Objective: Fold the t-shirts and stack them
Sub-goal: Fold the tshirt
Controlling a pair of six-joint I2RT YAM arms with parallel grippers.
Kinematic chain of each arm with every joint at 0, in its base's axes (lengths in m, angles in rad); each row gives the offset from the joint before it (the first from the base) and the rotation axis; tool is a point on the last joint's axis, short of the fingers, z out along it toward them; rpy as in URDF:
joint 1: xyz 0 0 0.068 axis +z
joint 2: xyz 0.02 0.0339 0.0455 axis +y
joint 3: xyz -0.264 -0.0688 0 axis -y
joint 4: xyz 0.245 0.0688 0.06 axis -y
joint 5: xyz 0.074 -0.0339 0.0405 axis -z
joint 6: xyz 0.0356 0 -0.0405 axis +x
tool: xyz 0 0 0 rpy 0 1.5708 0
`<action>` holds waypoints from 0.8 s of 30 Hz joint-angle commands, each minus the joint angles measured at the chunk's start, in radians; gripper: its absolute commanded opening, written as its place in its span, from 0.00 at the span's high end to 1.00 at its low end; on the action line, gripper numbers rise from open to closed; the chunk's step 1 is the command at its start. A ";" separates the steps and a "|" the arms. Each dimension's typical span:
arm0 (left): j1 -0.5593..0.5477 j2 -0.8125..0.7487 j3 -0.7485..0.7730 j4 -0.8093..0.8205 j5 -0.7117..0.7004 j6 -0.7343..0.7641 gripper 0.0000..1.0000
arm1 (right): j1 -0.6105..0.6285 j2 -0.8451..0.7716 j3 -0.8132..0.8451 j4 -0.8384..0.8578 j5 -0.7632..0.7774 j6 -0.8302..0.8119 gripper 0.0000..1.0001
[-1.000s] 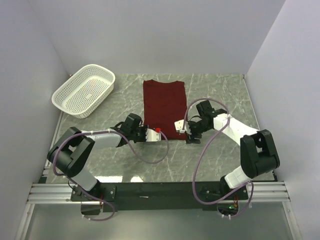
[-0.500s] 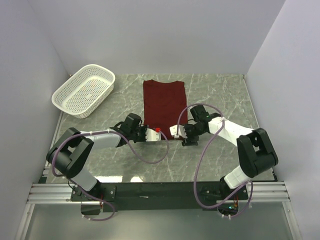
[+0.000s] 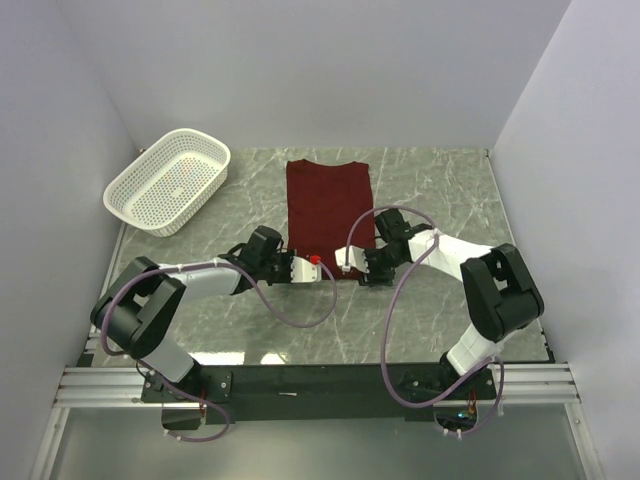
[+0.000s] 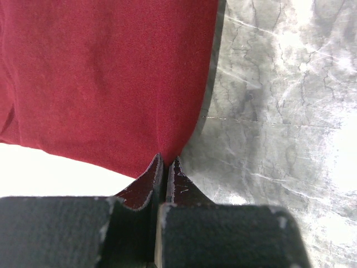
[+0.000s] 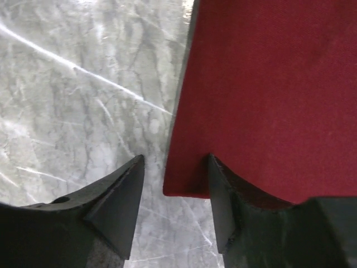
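Grey marble table (image 3: pixel 440 190) bears the t-shirt (image 3: pixel 330 205), a flat maroon rectangle at centre. Only the wrist views show the grips: the left gripper (image 4: pixel 165 162) pinches its near-left corner, while the right gripper (image 5: pixel 175 162) stands spread astride the near-right corner. Overhead, the fingertips are too small to read. Basket (image 3: pixel 168 180) sits far left.

Maroon t-shirt (image 3: pixel 330 205), grey white-veined table (image 3: pixel 440 190), white perforated basket (image 3: pixel 200 195).

- Your left gripper (image 3: pixel 320 268) and right gripper (image 3: pixel 346 266) nearly meet at the t-shirt's (image 3: pixel 330 205) near edge, leaving only a narrow gap between them.
- Bare table (image 3: pixel 440 200) lies right of the t-shirt.
- The basket (image 3: pixel 205 200) stands far left, well apart.
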 commanded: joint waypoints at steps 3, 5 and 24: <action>0.000 -0.047 -0.012 0.004 0.034 -0.007 0.99 | 0.012 0.038 0.040 0.051 0.056 0.052 0.47; -0.003 -0.049 -0.013 0.002 0.034 -0.005 0.99 | 0.014 0.043 0.040 0.057 0.064 0.063 0.49; -0.046 -0.127 -0.001 -0.155 0.072 -0.027 1.00 | -0.014 -0.050 0.112 -0.225 -0.062 0.066 1.00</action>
